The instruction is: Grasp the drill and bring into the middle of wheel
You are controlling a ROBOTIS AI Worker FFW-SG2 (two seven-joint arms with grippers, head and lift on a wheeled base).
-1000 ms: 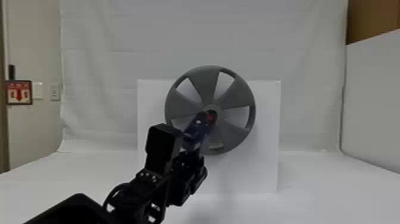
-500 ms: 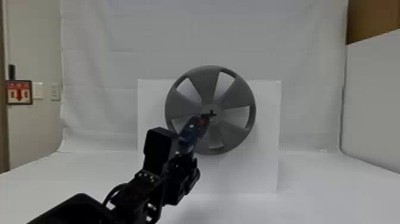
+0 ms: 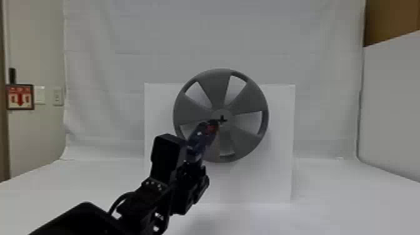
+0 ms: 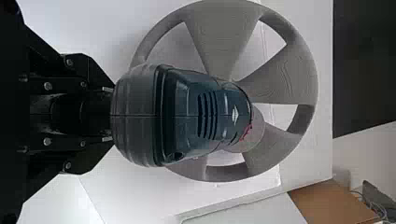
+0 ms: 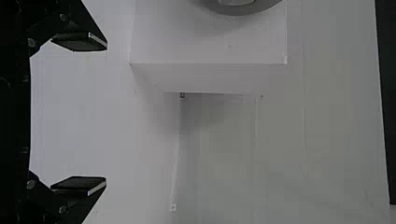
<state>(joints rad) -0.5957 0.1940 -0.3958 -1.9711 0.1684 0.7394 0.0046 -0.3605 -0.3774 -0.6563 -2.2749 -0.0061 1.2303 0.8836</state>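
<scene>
In the head view my left gripper (image 3: 190, 168) holds the dark blue drill (image 3: 201, 139), whose red-marked front end overlaps the grey wheel (image 3: 215, 90) just below and left of its dark centre hole. From the left wrist view, the left gripper (image 4: 109, 114) is shut on the drill (image 4: 187, 116); the drill's housing hides its tip and part of the wheel (image 4: 224, 32). Contact between tip and wheel cannot be told. My right gripper (image 5: 79, 114) stands open in the right wrist view, nothing between its fingers, with the wheel's rim (image 5: 261, 7) at that view's edge.
The wheel stands upright against a white box (image 3: 281, 175) on a white table (image 3: 343, 193). White cloth (image 3: 297, 28) hangs behind. A light side panel (image 3: 393, 103) rises on the right, and a brown box (image 4: 327, 205) lies off in the left wrist view.
My left gripper and the drill have moved left and down across the wheel, uncovering the centre hole that the drill's front covered a second ago. The wheel has stayed in place.
</scene>
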